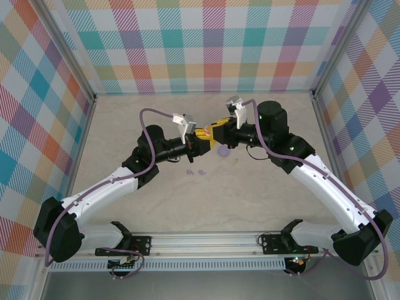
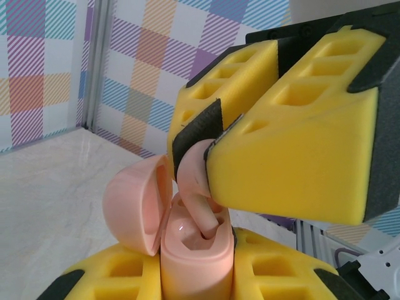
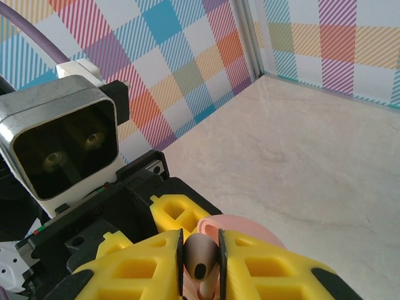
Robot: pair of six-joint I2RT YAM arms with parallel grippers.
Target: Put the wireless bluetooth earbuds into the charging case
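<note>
Here right pincer [image 3: 200, 253] nips pink earbud [image 2: 197, 181], seemingly near-vertical, tip down in open pink case [image 2: 187, 244]; left pincer [image 2: 197, 284] clamps case.

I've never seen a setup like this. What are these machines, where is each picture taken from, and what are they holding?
A left arm and a right arm, both robots, are bolted to a table; each ends in yellow-padded jaws. One picture looks down from above; the others come from cameras on each wrist. The left jaws are shut on an open pink case; the right jaws pinch a pink earbud right at its opening. On the table lie a round purple case and two tiny lilac earbuds.
</note>
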